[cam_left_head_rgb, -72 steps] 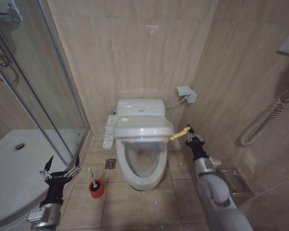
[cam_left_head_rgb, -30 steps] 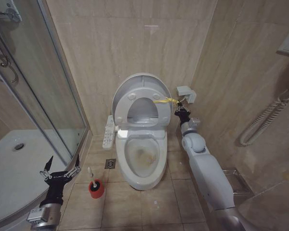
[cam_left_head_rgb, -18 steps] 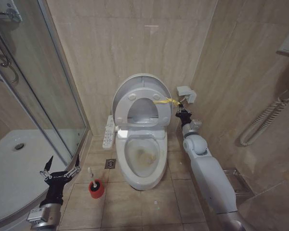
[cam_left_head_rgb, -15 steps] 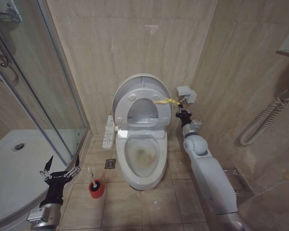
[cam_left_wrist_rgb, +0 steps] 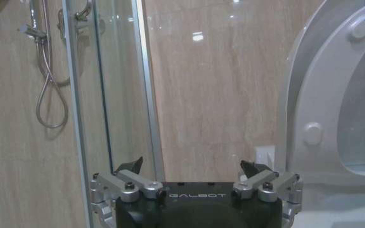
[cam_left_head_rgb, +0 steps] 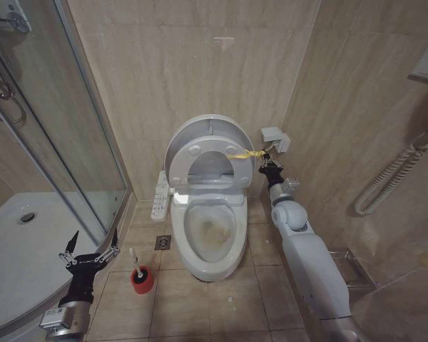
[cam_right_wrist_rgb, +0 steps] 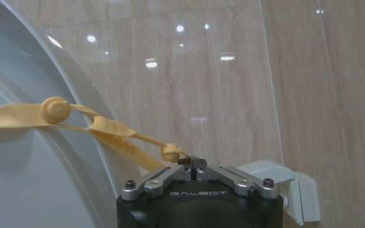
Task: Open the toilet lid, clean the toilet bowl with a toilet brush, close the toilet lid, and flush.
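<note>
glossy plastic toilet lid (cam_left_head_rgb: 203, 146), probably ceramic toilet bowl (cam_left_head_rgb: 211, 235)

This is a small bathroom: beige tiled walls (cam_left_head_rgb: 200, 71), a glass shower enclosure (cam_left_head_rgb: 64, 135) with a shower hose (cam_left_wrist_rgb: 46, 90), and a toilet bowl (cam_left_head_rgb: 212, 242).

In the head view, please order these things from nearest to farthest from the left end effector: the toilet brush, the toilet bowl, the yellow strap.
From the left end effector, open at the lower left by the shower:
1. The toilet brush, just beside it on the floor, in its red cup.
2. The toilet bowl, in the middle.
3. The yellow strap, up on the raised seat, on the right side.
</note>
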Controlling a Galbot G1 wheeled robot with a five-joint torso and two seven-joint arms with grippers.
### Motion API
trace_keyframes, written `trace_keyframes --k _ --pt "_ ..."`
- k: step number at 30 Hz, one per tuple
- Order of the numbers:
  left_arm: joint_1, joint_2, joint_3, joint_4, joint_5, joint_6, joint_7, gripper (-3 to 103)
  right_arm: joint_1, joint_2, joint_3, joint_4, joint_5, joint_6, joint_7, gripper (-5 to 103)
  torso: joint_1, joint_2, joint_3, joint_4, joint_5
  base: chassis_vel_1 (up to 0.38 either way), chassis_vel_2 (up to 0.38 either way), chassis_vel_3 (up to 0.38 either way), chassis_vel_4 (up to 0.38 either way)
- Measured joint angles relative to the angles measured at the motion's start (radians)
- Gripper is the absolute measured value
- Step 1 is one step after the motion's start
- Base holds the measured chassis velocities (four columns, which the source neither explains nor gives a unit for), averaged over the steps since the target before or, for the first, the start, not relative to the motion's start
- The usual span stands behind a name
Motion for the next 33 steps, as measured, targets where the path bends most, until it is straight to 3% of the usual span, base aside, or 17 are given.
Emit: trace_keyframes --k 7,20,33 --pt "0.000 0.000 0.000 0.000 0.000 0.000 0.000 100 0.002 -0.008 0.002 -0.015 0.043 -0.001 -0.016 1 0.000 0.000 0.000 0.0004 -0.0001 0.000 0.000 0.000 0.000" --pt "0.000 0.000 0.000 0.000 0.000 0.000 0.000 100 0.010 -0.011 -0.002 -0.021 0.030 0.031 0.010 1 0.001 0.000 0.000 0.0002 -0.0003 -0.092 0.106 0.096 -0.095" --pt "0.000 0.000 0.000 0.000 0.000 0.000 0.000 100 0.001 -0.012 0.004 -0.017 0.037 0.047 -0.019 1 -0.001 0.000 0.000 0.0001 0.0000 -0.008 -0.004 0.002 0.001"
